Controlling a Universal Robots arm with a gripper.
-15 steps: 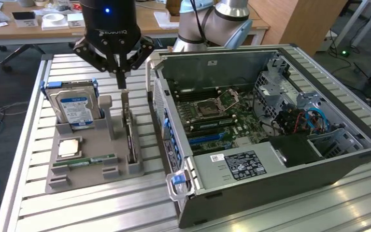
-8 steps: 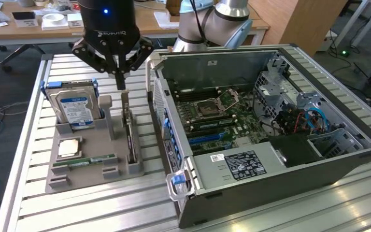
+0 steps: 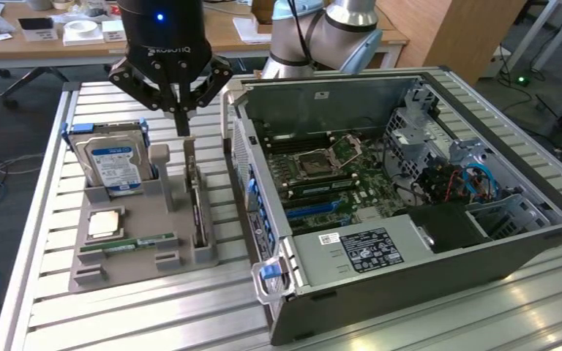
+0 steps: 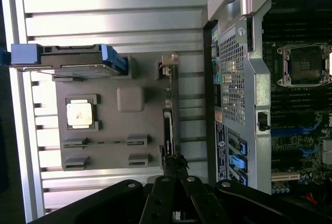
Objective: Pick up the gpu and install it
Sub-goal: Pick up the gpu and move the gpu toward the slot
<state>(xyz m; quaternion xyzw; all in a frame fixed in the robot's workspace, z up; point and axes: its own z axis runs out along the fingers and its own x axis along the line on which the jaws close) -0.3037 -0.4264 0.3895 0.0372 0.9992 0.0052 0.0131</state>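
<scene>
The gpu (image 3: 196, 205) is a thin dark card standing on edge in a slot of the grey holder (image 3: 129, 267), next to the open computer case (image 3: 437, 256). Seen from the wrist, the gpu (image 4: 169, 125) is a narrow dark strip with a silvery bracket at one end. My gripper (image 3: 181, 130) hangs above the card with its fingers pressed together and nothing between them. In the wrist view, the gripper (image 4: 174, 163) lines up over one end of the card. The motherboard (image 3: 330, 179) lies exposed inside the case, with blue slots (image 3: 310, 210).
The grey holder (image 4: 111, 154) also carries a blue-labelled hard drive (image 3: 115, 157) (image 4: 78, 60), a square processor (image 3: 103, 223) (image 4: 79, 114) and a green RAM stick (image 3: 129, 243) (image 4: 104, 142). The case's metal wall (image 4: 236, 79) stands close beside the card. Desks stand behind the slatted table (image 3: 164, 314).
</scene>
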